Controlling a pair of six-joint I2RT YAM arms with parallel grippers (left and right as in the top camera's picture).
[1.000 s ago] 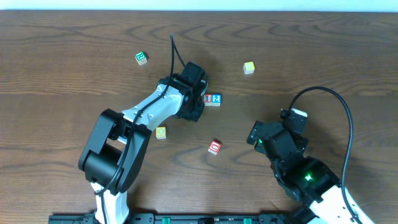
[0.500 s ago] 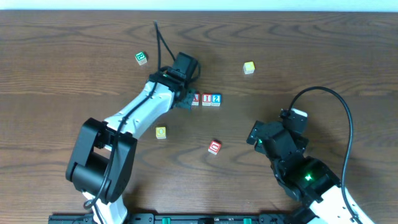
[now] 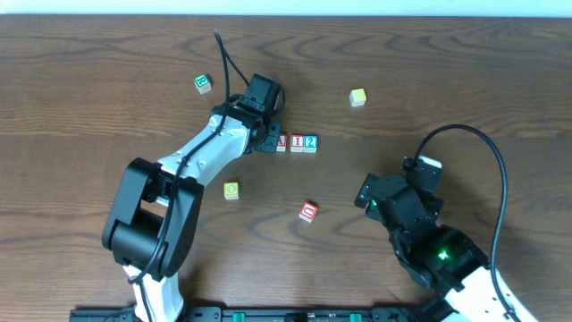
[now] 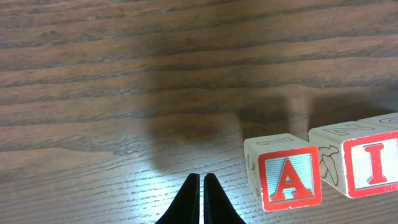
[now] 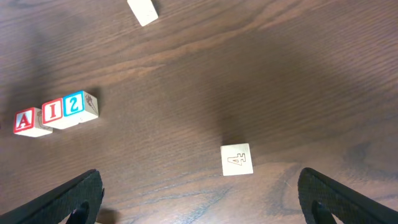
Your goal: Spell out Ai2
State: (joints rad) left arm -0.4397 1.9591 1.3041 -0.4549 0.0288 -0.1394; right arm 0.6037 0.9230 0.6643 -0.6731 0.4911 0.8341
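Observation:
Three small cubes stand in a row close together mid-table: the red "A" (image 3: 281, 142), the red "I" (image 3: 297, 142) and the blue "2" (image 3: 310, 142). In the right wrist view they read A (image 5: 25, 121), I (image 5: 54, 111), 2 (image 5: 74, 103). My left gripper (image 3: 266, 143) sits just left of the A cube (image 4: 287, 180), shut with nothing between its fingers (image 4: 193, 202); the I cube (image 4: 373, 163) shows at the frame's right edge. My right gripper (image 3: 371, 199) rests far to the right, open and empty (image 5: 199, 199).
A green-edged cube (image 3: 203, 83) lies at the back left, a yellow cube (image 3: 357, 97) at the back right. A yellow-green cube (image 3: 231, 190) and a red-edged cube (image 3: 308, 212) lie in front of the row. A pale cube face marked "4" (image 5: 237, 160) lies ahead of my right gripper.
My left arm has drawn back to the left off the row, uncovering the A cube beside the I and 2. The right arm has not moved.

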